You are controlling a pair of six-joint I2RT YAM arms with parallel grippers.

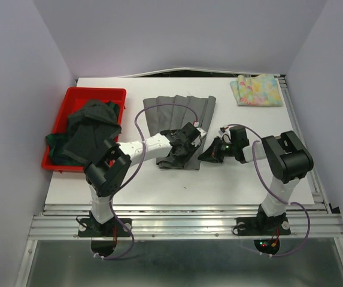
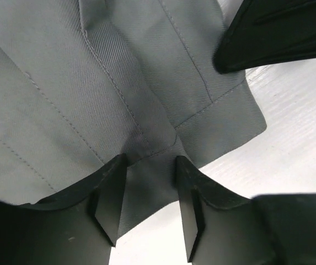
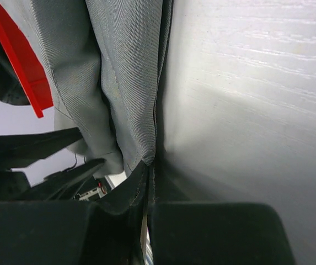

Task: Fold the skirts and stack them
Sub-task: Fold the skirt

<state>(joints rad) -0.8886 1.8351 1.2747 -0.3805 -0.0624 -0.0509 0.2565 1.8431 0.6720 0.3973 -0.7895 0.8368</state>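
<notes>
Skirt, grey pleated (image 1: 180,113), mid-table, pleats running near to far. Near hem with a gripper at each end: left gripper (image 2: 149,182) still closing on cloth; right gripper (image 3: 146,221) pinched tight on the right corner.

Even soft light, blurred wrist close-ups

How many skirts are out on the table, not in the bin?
2: a grey skirt mid-table, and a floral skirt at the far right corner. Dark clothes fill the bin.
</notes>
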